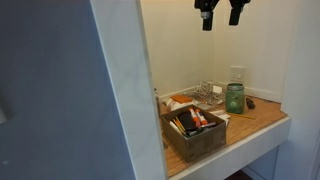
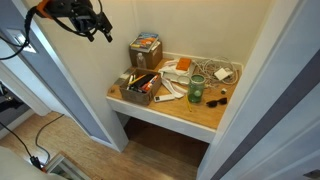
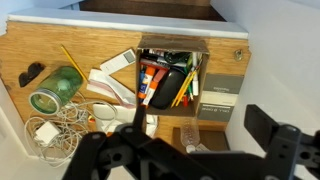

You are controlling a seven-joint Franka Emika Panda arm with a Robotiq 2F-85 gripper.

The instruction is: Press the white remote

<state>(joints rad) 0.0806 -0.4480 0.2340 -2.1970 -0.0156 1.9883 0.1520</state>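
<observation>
The white remote (image 3: 118,61) is a slim white oblong lying slanted on the wooden counter, just beside the open brown box (image 3: 170,50). In an exterior view it (image 2: 168,97) lies in front of the green jar, beside the box. My gripper (image 3: 195,150) is open and empty, and hangs high above the counter in both exterior views (image 1: 222,12) (image 2: 95,25). It is far from the remote. The brown box (image 2: 140,88) holds pens, black oblong items and an orange-red item.
A green glass jar (image 3: 55,90) (image 1: 234,97) stands near the remote. White cables (image 3: 55,135) are coiled beside it, and a pencil (image 3: 72,60) lies nearby. A second labelled box (image 3: 218,95) and a clear bottle (image 3: 148,115) lie by the brown box. Walls enclose the alcove.
</observation>
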